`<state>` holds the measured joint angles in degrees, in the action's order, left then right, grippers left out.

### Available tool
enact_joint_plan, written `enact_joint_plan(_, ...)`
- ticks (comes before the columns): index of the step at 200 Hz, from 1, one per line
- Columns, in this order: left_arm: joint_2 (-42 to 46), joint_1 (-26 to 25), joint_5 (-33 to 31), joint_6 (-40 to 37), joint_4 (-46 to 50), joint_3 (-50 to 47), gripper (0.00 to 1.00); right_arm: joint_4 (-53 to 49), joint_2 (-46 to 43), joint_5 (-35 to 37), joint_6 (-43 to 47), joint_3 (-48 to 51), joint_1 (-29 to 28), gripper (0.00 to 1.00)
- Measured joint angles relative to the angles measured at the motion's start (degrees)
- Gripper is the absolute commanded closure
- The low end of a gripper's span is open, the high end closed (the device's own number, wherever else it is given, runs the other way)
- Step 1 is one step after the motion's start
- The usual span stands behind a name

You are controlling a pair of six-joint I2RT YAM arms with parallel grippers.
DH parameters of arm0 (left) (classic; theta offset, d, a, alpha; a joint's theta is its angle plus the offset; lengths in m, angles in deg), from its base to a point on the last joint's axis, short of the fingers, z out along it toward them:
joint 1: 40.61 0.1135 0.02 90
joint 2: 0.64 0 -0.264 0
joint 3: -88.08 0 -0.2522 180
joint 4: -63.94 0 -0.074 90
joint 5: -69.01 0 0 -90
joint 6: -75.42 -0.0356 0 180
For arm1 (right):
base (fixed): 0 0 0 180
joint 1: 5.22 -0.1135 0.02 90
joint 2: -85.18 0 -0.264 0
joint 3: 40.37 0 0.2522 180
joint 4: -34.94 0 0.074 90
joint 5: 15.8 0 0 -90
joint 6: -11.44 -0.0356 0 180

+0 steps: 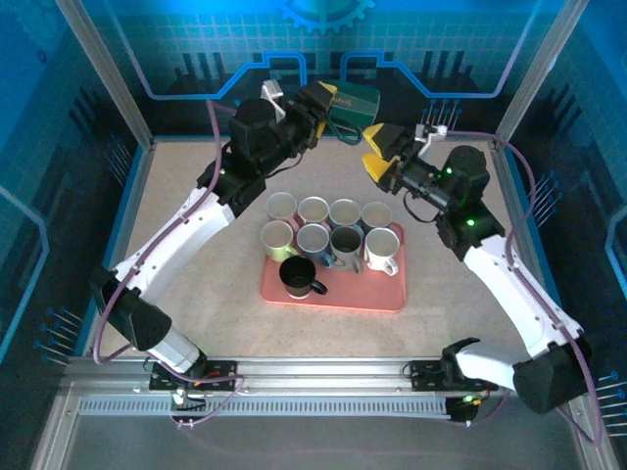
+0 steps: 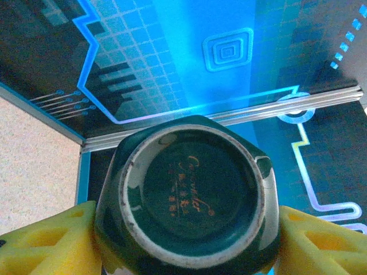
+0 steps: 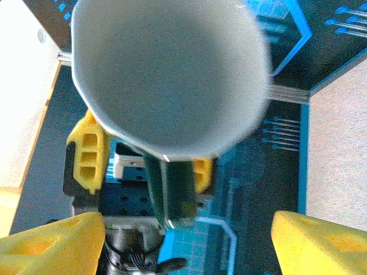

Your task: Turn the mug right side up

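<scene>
The speckled counter (image 1: 176, 245) carries a pink tray (image 1: 338, 294) near its middle, crowded with mugs (image 1: 313, 238) that all stand mouth up. The dark green mug (image 1: 351, 101) is held in the air over the far edge of the counter, well apart from the tray. The left end effector (image 2: 183, 240) is clamped on it, a yellow finger pressed against each side of the body. The right end effector (image 1: 375, 149) hovers just beside the mug with its fingers spread wide, holding nothing and, as far as can be seen, touching nothing. I judge the task about half done: the mug is off the counter and lies roughly on its side, base toward the left wrist and mouth toward the right arm, so the turn to mouth-up and the setting down remain. The mug is glossy green with softly faceted walls and a pale grey inside. Its handle (image 3: 172, 189) runs along one side, and its base has a worn, unglazed ring (image 2: 129, 189) around gold script (image 2: 192, 189).
</scene>
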<state>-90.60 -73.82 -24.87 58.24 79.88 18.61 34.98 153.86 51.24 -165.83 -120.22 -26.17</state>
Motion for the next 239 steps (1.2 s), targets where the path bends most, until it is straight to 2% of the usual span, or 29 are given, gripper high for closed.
enact_joint_plan(18,0.83,-0.74,-0.35,0.39,1.4,-0.59,0.57,2.58,1.73,0.02,-0.44,-1.73,-1.68,0.26)
enact_joint_plan(40,2.08,-0.94,-0.66,0.72,2.27,-1.18,0.58,5.49,2.49,0.24,-1.44,-2.01,-2.82,0.39)
enact_joint_plan(65,3.54,-0.92,-1.33,0.87,2.67,-1.27,0.58,8.33,3.78,0.44,-2.54,-1.99,-3.34,0.48)
enact_joint_plan(117,4.63,-2.05,-2.91,2.16,2.29,-1.38,0.6,9.18,3.98,-0.07,-3.19,-1.73,-3.37,0.9)
enact_joint_plan(129,4.94,-2.23,-3.37,2.16,1.97,-1.95,0.56,9.05,3.98,-0.48,-3.26,-1.73,-3.39,1.0)
enact_joint_plan(136,5.29,-2.29,-3.5,2.14,1.86,-2.47,0.49,8.9,3.98,-0.94,-3.15,-1.7,-3.37,1.0)
enact_joint_plan(148,6.14,-2.34,-3.52,2.08,1.77,-3.63,0.26,8.7,3.85,-1.68,-2.86,-1.36,-3.37,1.0)
enact_joint_plan(167,7.74,-2.6,-3.32,1.46,2.73,-5.38,0.02,6.23,2.8,-3.41,-1.11,-0.87,-3.26,1.0)
enact_joint_plan(188,11.47,-3.21,-2.51,-1.62,7.1,-6.86,0.01,-1.99,0.13,-3.39,5.11,-0.87,-2.4,1.0)
enact_joint_plan(207,16.74,-2.51,-2.32,-5.88,12.5,-8.11,0.01,-13.51,-3.3,-2.34,15.02,-1.29,-2.36,1.0)
enact_joint_plan(239,26.99,-0.26,-4.04,-16.59,22.73,-10.21,0.01,-36.81,-8.87,4.39,36.76,-4.76,-8.55,1.0)
